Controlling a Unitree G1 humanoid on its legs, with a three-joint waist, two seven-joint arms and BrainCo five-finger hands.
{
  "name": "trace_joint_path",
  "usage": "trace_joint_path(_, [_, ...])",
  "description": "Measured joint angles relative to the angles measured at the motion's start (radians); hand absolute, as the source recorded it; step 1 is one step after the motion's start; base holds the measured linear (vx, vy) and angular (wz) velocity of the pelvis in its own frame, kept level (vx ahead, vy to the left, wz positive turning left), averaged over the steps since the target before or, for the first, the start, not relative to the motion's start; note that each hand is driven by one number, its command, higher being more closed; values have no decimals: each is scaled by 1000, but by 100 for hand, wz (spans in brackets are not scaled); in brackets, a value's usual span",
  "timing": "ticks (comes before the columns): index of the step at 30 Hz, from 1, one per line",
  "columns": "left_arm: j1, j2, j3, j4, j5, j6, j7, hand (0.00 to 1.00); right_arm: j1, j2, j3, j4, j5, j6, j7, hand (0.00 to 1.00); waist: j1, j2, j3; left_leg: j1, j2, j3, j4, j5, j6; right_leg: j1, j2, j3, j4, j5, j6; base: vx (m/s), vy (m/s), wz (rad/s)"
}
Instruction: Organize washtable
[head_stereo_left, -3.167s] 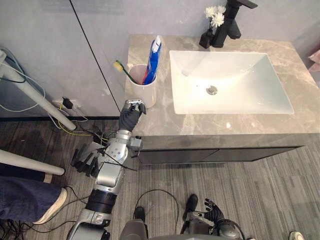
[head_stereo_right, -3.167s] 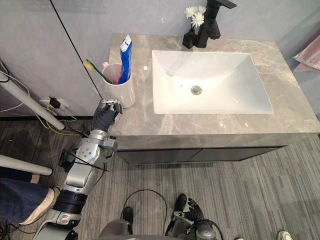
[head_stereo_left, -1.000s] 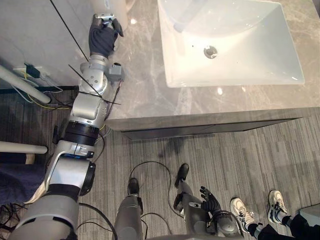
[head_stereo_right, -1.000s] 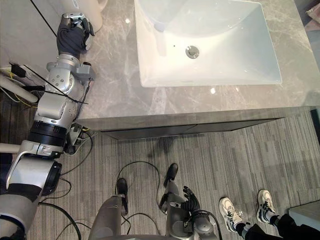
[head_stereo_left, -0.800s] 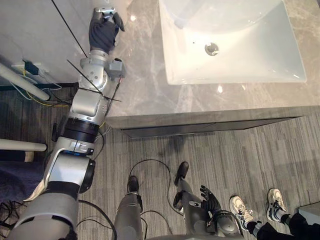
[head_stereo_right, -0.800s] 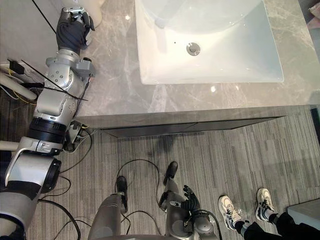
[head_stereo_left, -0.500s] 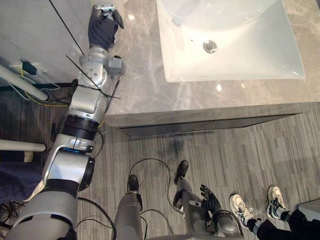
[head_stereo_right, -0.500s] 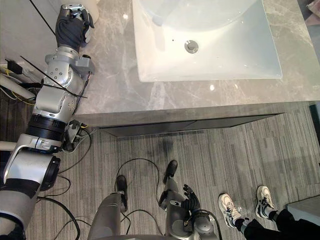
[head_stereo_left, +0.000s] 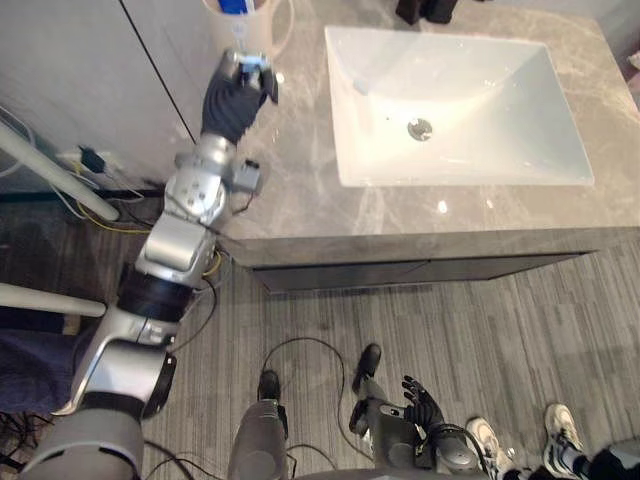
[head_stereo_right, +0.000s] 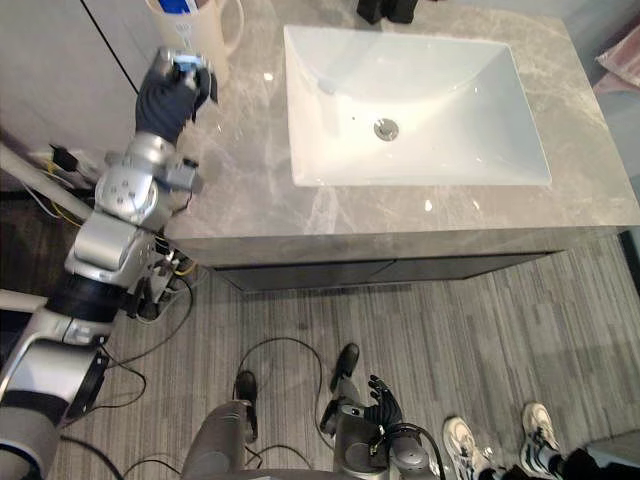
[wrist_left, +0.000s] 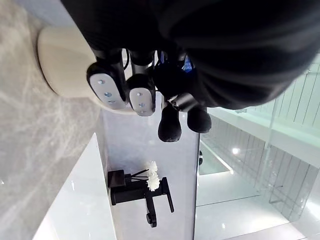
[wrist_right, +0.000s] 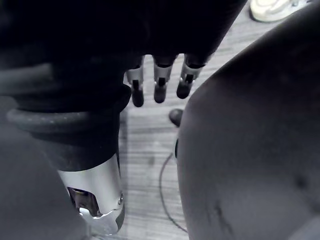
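Note:
A cream cup (head_stereo_left: 247, 27) holding a blue toothpaste tube (head_stereo_left: 234, 5) stands at the back left of the grey marble washtable (head_stereo_left: 300, 190). My left hand (head_stereo_left: 235, 97) hovers over the counter just in front of the cup, fingers curled with nothing in them; the left wrist view shows the cup (wrist_left: 64, 64) just past the curled fingers (wrist_left: 121, 91). A white sink basin (head_stereo_left: 450, 100) lies to the right of the hand. My right hand (head_stereo_left: 424, 408) hangs low by the floor with relaxed fingers (wrist_right: 158, 85).
The dark bases of a vase (head_stereo_left: 410, 10) and a faucet (head_stereo_left: 441, 8) stand behind the sink; white flowers (wrist_left: 151, 176) show in the left wrist view. A person's shoes (head_stereo_left: 562, 449) are on the floor at right. A wall socket and cables (head_stereo_left: 90, 160) lie left of the cabinet.
The whole picture has shifted, so the camera moved and more of the cup came into view. My left hand stays curled just in front of the cup. The right hand hangs as before.

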Motion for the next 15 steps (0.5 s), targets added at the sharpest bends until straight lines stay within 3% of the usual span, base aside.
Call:
trace_joint_path(2, [124, -20, 83, -96, 0, -21, 0, 100, -2, -8, -5, 31, 0, 0, 5, 0, 11, 20, -30, 29, 0, -11, -11, -2, -3, 33, 0, -15, 0, -11, 13, 112, 26, 18])
trace_joint_path(3, [228, -47, 164, -176, -7, -43, 0, 100, -1, -7, -25, 68, -3, 0, 5, 0, 32, 32, -58, 60, -1, -22, -27, -2, -3, 64, -1, -26, 0, -21, 24, 116, 35, 27])
trace_joint_path(7, [440, -160, 345, -307, -6, -94, 15, 100, -2, -6, -49, 143, -8, 2, 4, 0, 70, 45, -119, 82, -7, -62, -39, -2, -4, 109, -5, -64, 0, -35, 29, 41, 25, 28])
trace_joint_path(11, [622, -262, 519, -314, -3, -114, 36, 100, -1, -1, -79, 184, -10, 3, 1, 0, 94, 50, -145, 100, -9, -93, -52, -3, -4, 146, -6, -99, 0, -48, 37, 1, 8, 27])
trace_joint_path(15, [782, -434, 708, -284, -7, -157, 83, 100, 13, 7, -124, 214, -8, 3, -2, 0, 135, 46, -178, 108, -9, -117, -75, -1, -16, 168, -5, -126, 0, -67, 38, 4, -6, 20])
